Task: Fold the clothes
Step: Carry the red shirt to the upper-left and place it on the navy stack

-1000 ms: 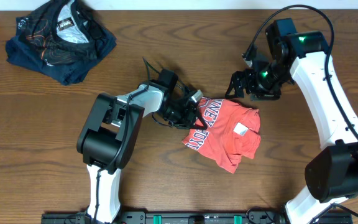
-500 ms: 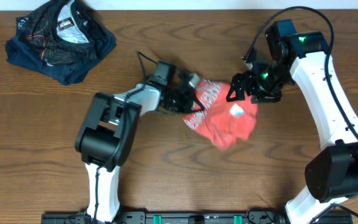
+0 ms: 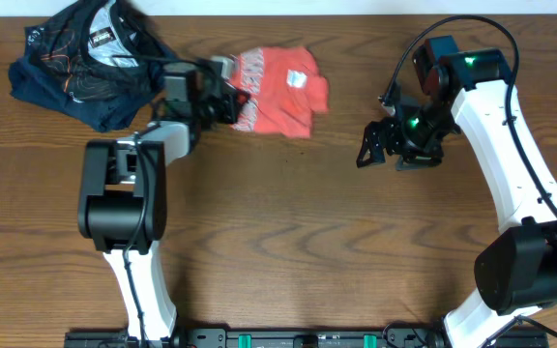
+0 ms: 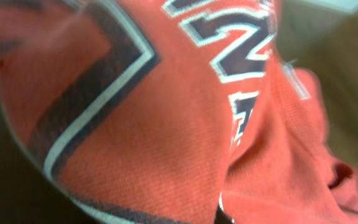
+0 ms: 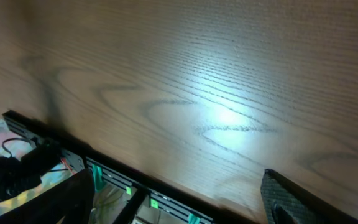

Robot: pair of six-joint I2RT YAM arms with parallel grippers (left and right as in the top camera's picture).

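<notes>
Wooden table (image 3: 288, 261) has both garments along far edge. Crumpled dark pile (image 3: 90, 58) is lying at far left corner. Red lettered shirt (image 3: 283, 79) is being carried bunched near far edge, left of centre, just right of dark pile. Between them, left gripper (image 3: 219, 95) is clenching shirt's left edge; cloth is filling left wrist view, fingers hidden there. Well right of shirt, right gripper (image 5: 179, 193) is hanging over bare wood, jaws released, spread wide.
</notes>
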